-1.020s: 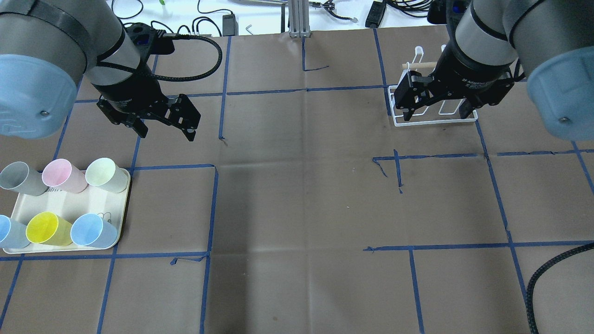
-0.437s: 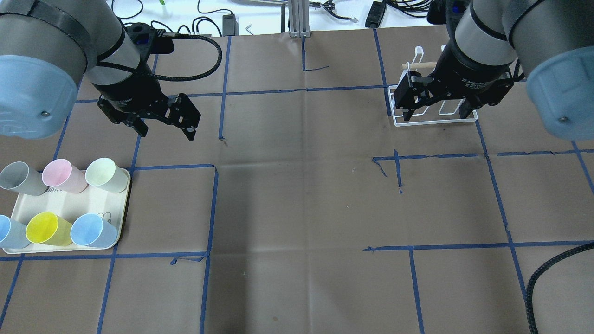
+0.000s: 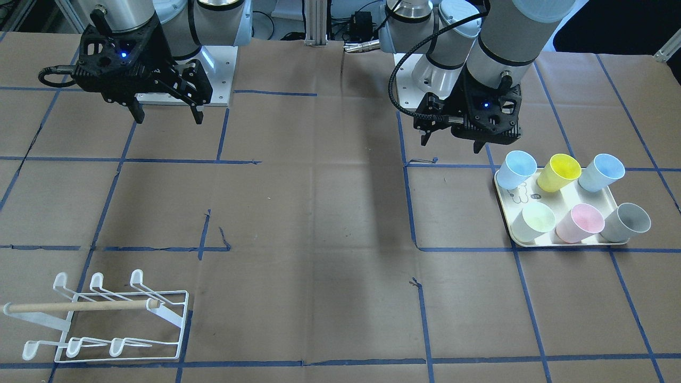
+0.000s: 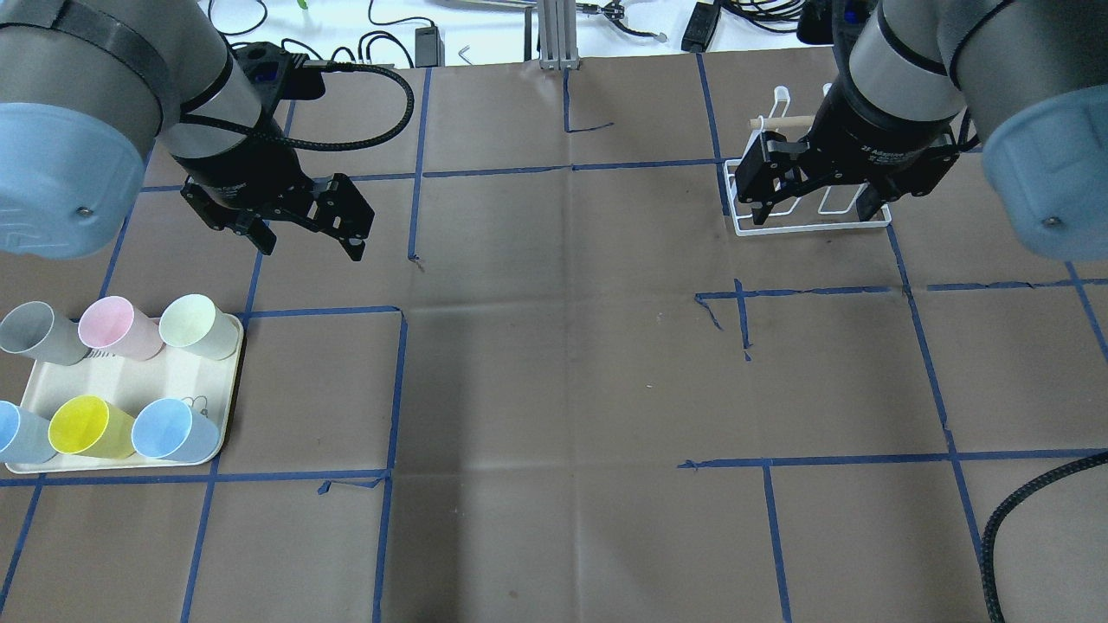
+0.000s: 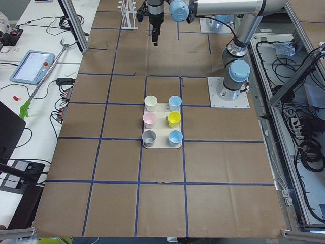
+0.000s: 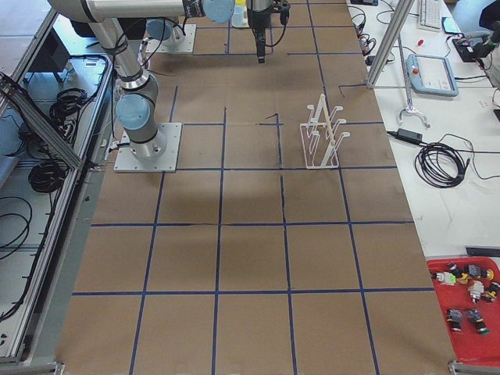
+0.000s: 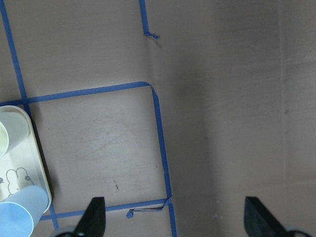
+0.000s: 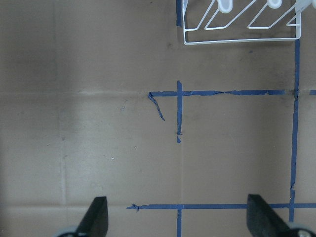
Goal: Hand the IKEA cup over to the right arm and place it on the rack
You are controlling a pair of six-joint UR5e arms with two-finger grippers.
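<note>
Nearest the robot, high above the brown paper (image 4: pixel 554 363): left gripper (image 3: pixel 452 144), on the robot's side of the cream tray (image 4: pixel 130 381), fingers spread wide, gripping nothing. Across the table, also raised: right gripper (image 3: pixel 169 120), fingers equally spread, empty too. Farther out, on the robot's left: six cups (image 4: pixel 86 426) standing mouth-up on the tray. Near row blue, yellow, blue; far row grey, pink, cream. Farthest out, on the robot's right, well apart from both grippers: white wire rack (image 6: pixel 321 139), wooden dowel (image 3: pixel 80 306) lying across it.
</note>
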